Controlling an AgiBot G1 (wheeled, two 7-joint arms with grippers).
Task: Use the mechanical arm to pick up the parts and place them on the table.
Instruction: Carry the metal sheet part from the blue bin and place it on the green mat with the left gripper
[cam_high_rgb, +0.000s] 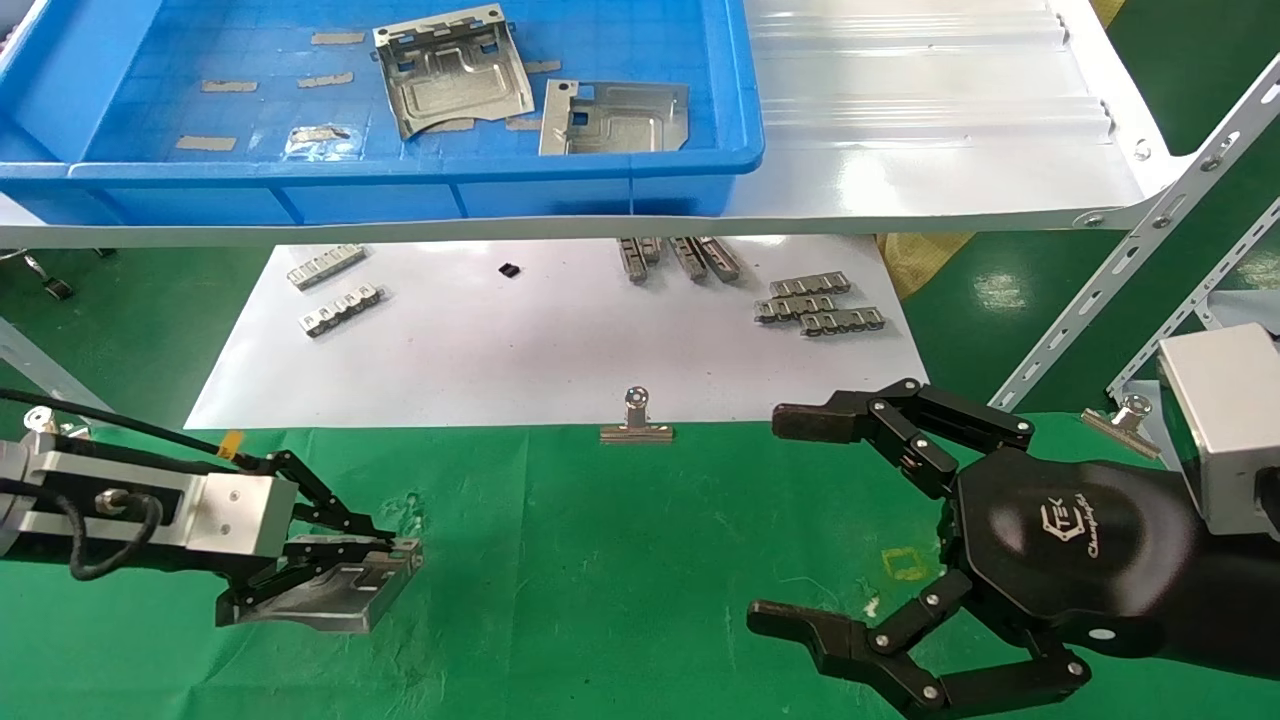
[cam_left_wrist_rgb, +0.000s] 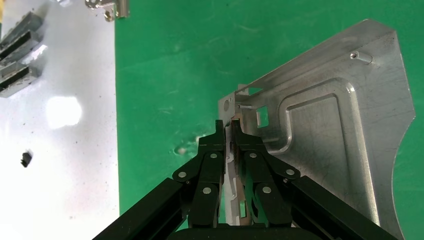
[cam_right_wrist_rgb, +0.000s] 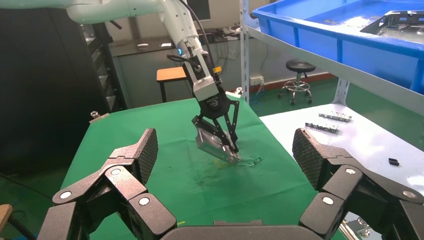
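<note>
My left gripper (cam_high_rgb: 392, 553) is shut on the folded edge of one shiny metal part (cam_high_rgb: 320, 592), held tilted low over the green table (cam_high_rgb: 600, 560) at front left. In the left wrist view the jaws (cam_left_wrist_rgb: 227, 125) pinch the part's slotted edge (cam_left_wrist_rgb: 330, 135). The right wrist view shows the part (cam_right_wrist_rgb: 207, 139) with its lower corner at the cloth; I cannot tell if it touches. My right gripper (cam_high_rgb: 790, 520) hovers open and empty over the table at front right. Two more parts (cam_high_rgb: 450, 70) (cam_high_rgb: 615, 118) lie in the blue bin (cam_high_rgb: 400, 190).
The bin stands on a glossy white shelf (cam_high_rgb: 930, 120) above a white sheet (cam_high_rgb: 550, 340) with narrow metal strips (cam_high_rgb: 820, 305) (cam_high_rgb: 335, 280). A binder clip (cam_high_rgb: 636, 420) sits on the table's far edge. Slanted shelf struts (cam_high_rgb: 1130, 270) stand at the right.
</note>
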